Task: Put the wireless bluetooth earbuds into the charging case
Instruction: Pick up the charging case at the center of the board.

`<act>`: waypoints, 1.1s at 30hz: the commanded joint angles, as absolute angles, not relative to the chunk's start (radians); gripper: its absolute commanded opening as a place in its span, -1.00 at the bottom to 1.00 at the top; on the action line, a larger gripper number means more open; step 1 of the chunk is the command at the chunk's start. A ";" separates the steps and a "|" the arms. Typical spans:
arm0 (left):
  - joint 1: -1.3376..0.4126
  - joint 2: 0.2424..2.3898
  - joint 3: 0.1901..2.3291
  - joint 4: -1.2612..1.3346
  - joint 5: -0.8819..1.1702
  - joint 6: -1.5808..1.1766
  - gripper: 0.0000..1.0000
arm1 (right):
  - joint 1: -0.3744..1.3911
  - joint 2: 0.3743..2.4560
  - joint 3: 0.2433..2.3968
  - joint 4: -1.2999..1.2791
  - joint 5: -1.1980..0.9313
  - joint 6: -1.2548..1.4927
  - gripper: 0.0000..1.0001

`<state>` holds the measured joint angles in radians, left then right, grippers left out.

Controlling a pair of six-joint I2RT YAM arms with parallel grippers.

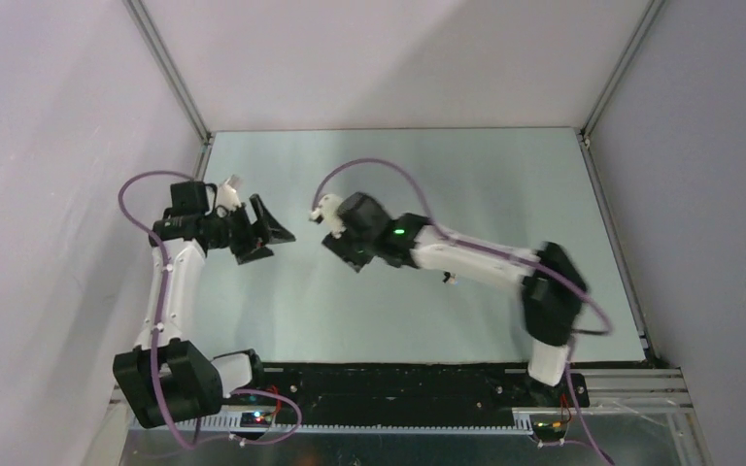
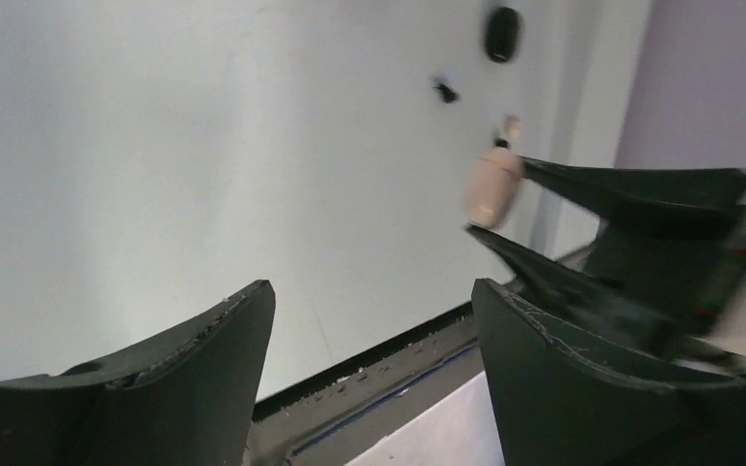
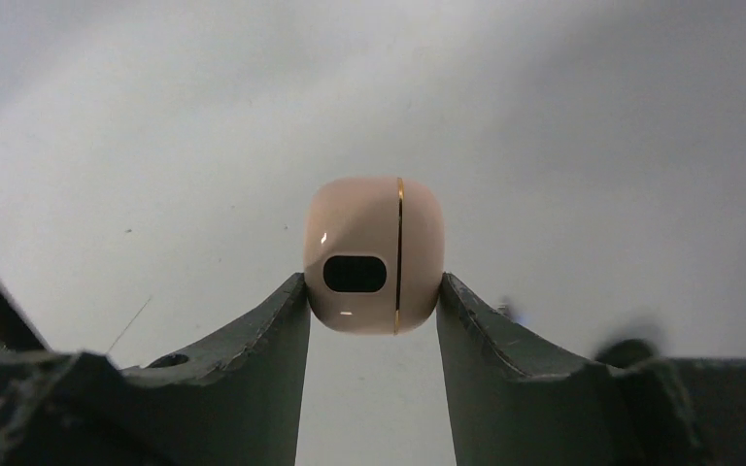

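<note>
My right gripper is shut on a pale pink pebble-like charging case with a gold seam and a dark oval window; its lid is closed. It holds the case above the table, mid-left in the top view. My left gripper is open and empty, just left of the case and facing it. In the left wrist view the held case is above and right of the gap between its open fingers. One tiny black earbud lies on the table beyond. The second earbud is not clearly in view.
A larger black oval pebble lies on the table beyond the earbud. A small pale bit shows just above the held case. Grey walls enclose the table at the back and on both sides.
</note>
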<state>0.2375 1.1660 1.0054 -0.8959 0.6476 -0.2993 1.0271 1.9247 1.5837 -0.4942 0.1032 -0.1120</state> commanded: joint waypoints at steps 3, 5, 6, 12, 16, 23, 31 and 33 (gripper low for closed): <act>0.156 1.161 1.139 -0.853 1.074 -0.038 0.56 | 0.989 1.460 1.276 -0.159 -0.063 -0.442 -0.68; 0.124 1.143 1.170 -0.853 1.141 0.018 0.54 | 0.990 1.352 1.221 -0.134 -0.077 -0.489 -0.62; 0.091 1.135 1.180 -0.852 1.151 0.050 0.53 | 1.000 1.331 1.205 -0.109 -0.071 -0.506 -0.59; -0.079 1.091 1.256 -0.853 1.180 0.107 0.48 | 1.061 1.241 1.143 -0.051 -0.004 -0.608 -0.59; -0.145 1.085 1.248 -0.852 1.194 0.105 0.43 | 1.084 1.235 1.143 -0.040 0.029 -0.627 -0.58; -0.206 1.081 1.217 -0.852 1.168 0.074 0.30 | 1.108 1.256 1.143 -0.011 0.028 -0.667 -0.58; -0.224 1.106 1.229 -0.852 1.150 0.063 0.33 | 1.127 1.265 1.143 0.021 -0.022 -0.713 -0.57; -0.228 1.117 1.241 -0.850 1.150 0.062 0.30 | 1.132 1.266 1.144 0.021 -0.024 -0.718 -0.56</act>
